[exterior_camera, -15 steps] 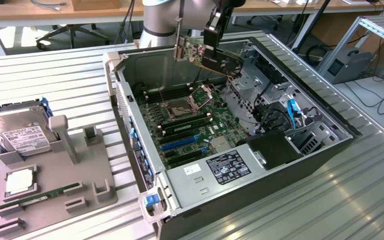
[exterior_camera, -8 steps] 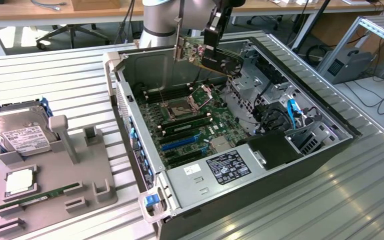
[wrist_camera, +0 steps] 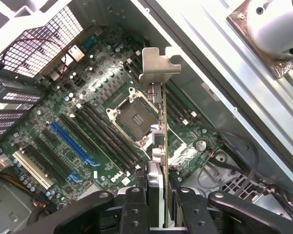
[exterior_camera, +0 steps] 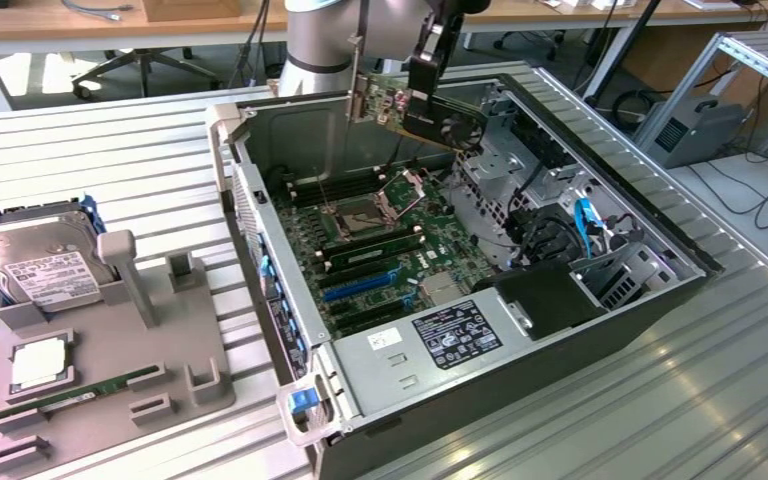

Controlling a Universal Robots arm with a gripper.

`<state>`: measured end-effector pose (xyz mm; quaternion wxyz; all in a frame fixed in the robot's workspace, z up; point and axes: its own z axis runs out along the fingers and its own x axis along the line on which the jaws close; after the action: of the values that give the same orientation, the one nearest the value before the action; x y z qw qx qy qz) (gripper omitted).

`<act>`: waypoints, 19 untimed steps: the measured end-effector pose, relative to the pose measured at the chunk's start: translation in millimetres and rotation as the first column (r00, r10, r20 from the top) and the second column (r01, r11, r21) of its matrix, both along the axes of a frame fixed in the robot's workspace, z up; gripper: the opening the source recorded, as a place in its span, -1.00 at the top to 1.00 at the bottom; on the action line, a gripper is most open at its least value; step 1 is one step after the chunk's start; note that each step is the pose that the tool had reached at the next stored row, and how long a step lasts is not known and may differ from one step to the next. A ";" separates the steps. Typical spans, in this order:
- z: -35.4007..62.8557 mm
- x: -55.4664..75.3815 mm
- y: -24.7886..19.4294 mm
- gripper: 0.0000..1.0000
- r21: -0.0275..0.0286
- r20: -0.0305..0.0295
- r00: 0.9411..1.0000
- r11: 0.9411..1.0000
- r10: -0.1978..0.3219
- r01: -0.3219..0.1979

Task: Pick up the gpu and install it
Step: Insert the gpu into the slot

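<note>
Case (exterior_camera: 256,205): laid on its side on the slatted table (exterior_camera: 651,400), its open face turned up.
Case contents: a motherboard (exterior_camera: 387,245) was seen on the floor of the case, with a bare CPU socket (exterior_camera: 355,216), dark memory slots beside it and a blue slot (exterior_camera: 357,289) nearer the power supply (exterior_camera: 427,352). The power supply was set at the near end. Drive cages and blue cables were seen along the exterior view's right side.
Tray (exterior_camera: 104,415): a grey fixture was placed on the table at the exterior view's left, well apart from the arm.
Tray contents: a hard drive (exterior_camera: 37,265) was propped at the far end, a CPU chip (exterior_camera: 40,366) was laid flat in the middle and a RAM stick (exterior_camera: 80,390) was laid along the near edge.
GPU (exterior_camera: 408,108): held in the air above the far end of the case, over the motherboard and apart from it, not seated in any slot.
GPU axis: the card was held on edge. Its long axis sloped down towards the exterior view's right, and the metal bracket (exterior_camera: 355,80) was at the left end.
GPU in the wrist view: the card (wrist_camera: 161,141) was seen edge-on, with the bracket (wrist_camera: 159,68) farthest from the camera and the socket (wrist_camera: 134,118) beneath it.
Gripper (exterior_camera: 427,88): clamped on the GPU, with a finger pressed on each face of the card (wrist_camera: 162,197).
</note>
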<state>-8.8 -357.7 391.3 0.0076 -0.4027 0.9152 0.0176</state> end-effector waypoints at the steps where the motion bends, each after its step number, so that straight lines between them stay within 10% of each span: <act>1: 0.0 0.0 0.1 0.45 0.000 0.000 1.000 1.000 0.003 -0.003; 19: 0.0 0.0 1.6 0.45 0.000 0.000 0.998 0.998 0.058 -0.058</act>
<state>-8.8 -356.2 391.3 0.0072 -0.4289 0.9031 0.0179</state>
